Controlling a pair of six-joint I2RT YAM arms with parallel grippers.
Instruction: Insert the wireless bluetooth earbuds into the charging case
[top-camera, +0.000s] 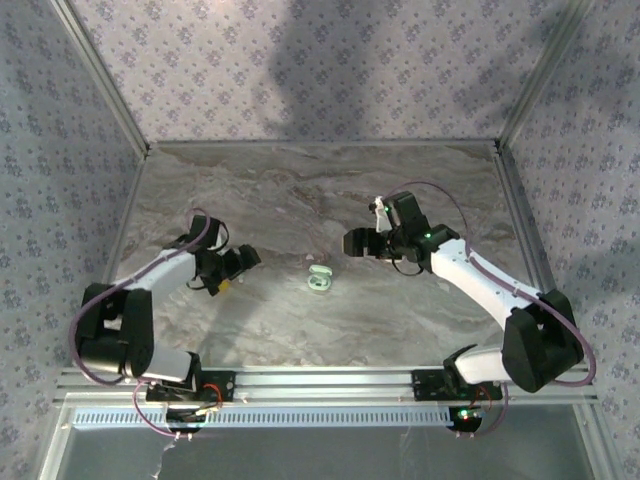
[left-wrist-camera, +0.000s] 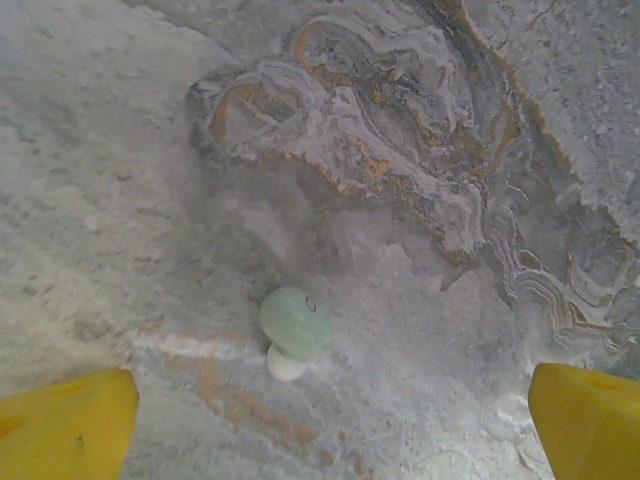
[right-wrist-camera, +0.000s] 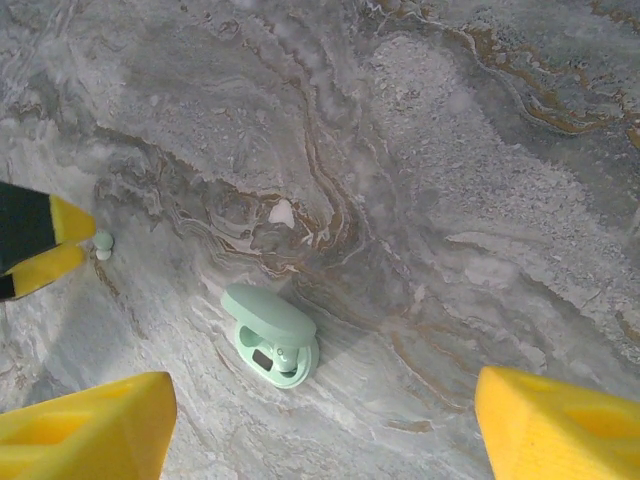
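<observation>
Yellow fingertips of the left hand sit in the lower corners of the left wrist view, spread wide and gripping nothing. A single earbud, pale mint with a white tip, lies on the marbled surface just below the centre of the frame, above the gap between the fingertips and touching neither. Seen from the right wrist, the right hand is likewise spread, its fingertips in the lower corners with nothing between them. The mint-green charging case lies open on the surface at lower left of centre, its lid thrown back toward the upper left; whether either socket is filled cannot be told. At the left edge of that frame a black-and-yellow finger of the left hand reaches in, the earbud just beside its tip. A pale fleck above the case is too small to identify. From the top camera, the case rests near the middle of the frame, the left hand to its left and the right hand to its upper right, both apart from it.
</observation>
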